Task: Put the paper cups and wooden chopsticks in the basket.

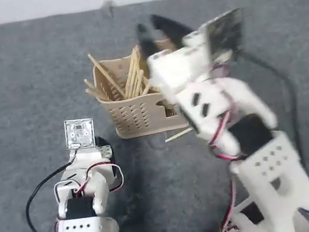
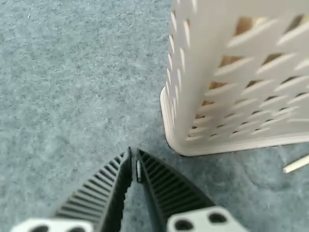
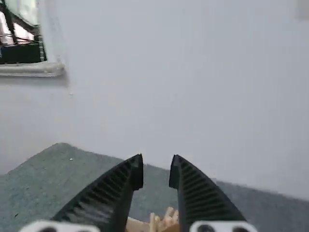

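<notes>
A beige slotted basket stands on the grey carpet with several wooden chopsticks sticking up out of it. One loose chopstick lies on the carpet at the basket's near right corner; its tip shows in the left wrist view. My right gripper hangs open above the basket's far right side with nothing between its fingers; chopstick ends show below it. My left gripper is shut and empty, low over the carpet just in front of the basket's near left corner. Brownish shapes show through the slots.
Grey carpet covers the table, open to the left of and in front of the basket. A white wall runs along the far edge. Cables trail beside both arm bases.
</notes>
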{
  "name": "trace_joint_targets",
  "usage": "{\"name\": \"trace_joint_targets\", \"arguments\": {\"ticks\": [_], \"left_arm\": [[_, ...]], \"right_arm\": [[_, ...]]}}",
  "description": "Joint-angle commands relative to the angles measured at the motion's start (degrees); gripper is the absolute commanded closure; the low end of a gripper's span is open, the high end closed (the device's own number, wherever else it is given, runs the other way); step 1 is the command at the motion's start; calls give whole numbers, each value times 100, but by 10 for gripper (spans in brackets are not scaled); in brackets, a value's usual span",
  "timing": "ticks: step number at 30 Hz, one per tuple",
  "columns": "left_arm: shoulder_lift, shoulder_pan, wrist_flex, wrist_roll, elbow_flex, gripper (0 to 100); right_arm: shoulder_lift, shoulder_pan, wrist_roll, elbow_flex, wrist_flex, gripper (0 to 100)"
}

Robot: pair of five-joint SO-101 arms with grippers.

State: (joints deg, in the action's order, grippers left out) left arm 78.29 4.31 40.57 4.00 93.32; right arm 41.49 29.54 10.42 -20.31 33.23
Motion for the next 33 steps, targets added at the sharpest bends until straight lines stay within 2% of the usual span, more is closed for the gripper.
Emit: {"name": "trace_joint_targets", "arguments": {"ticks": [1,7,13,23,33], "left_arm": [[-26,-18,9,-53,-92,987],[-26,0,9,-53,-92,987],[-26,9,18,-53,-92,987],[-26,9,18,-53,-92,987],[-26,9,18,-53,-92,987]], "right_arm": [[48,-523,492,1240,1534,890],[-752,-1059,862,2470,3354,890],[-1938,-1095,870,3226,4514,890],[-3591,-980,879,4246,4927,885],[-4488,-734,870,4677,5042,885]]}}
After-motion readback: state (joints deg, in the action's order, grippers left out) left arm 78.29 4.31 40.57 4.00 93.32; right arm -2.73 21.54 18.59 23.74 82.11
